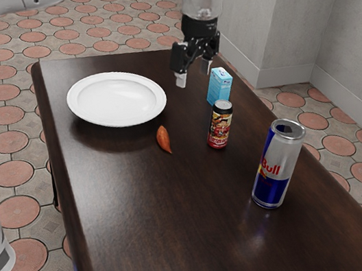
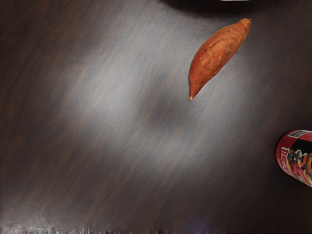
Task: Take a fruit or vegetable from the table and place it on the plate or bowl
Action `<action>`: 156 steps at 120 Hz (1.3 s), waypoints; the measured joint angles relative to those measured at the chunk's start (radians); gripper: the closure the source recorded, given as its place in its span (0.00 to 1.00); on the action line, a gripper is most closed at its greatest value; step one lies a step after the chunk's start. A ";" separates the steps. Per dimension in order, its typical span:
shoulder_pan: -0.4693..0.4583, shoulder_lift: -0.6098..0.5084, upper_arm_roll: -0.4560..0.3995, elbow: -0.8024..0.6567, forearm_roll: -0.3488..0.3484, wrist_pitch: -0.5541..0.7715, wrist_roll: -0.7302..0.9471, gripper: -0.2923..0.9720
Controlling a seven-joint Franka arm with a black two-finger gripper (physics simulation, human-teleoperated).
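Nearest on the dark wood counter, twd the exterior view's right, a tall blue-and-silver can stands upright w/ its top open. Farther back, abt mid-counter, the sweet potato lies flat on the bare wood. It is orange-brown, tapered at both ends, on its own. Level w/ it, on the exterior view's right, a small red can w/ a black lid stands upright, apart from the sweet potato. Just beyond that is a light-blue carton, upright and close to the small red can; can't tell if they touch. Beyond the sweet potato, twd the exterior view's left, sits the white plate, bare. The sweet potato lies near the plate's near rim, off it. Farthest back, the pincer hangs above the counter btwn plate and carton, pointing down, fingers spread and empty, well clear of the wood and farther back than the sweet potato.

Wrist view: the sweet potato lies on the counter, w/ part of the small red can off to one side and a clear gap btwn the two
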State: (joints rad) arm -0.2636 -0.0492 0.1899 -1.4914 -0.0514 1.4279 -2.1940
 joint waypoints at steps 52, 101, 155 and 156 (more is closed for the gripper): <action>0.007 -0.024 0.047 0.000 0.089 -0.021 0.362 0.23; 0.191 -0.261 -0.011 -0.610 0.150 0.414 0.812 0.23; 0.250 -0.166 -0.014 -0.651 -0.029 0.588 0.884 0.23; 0.250 -0.168 -0.014 -0.655 -0.030 0.588 0.883 0.23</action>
State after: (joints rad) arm -0.0138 -0.2176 0.1763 -2.1466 -0.0815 2.0163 -1.3110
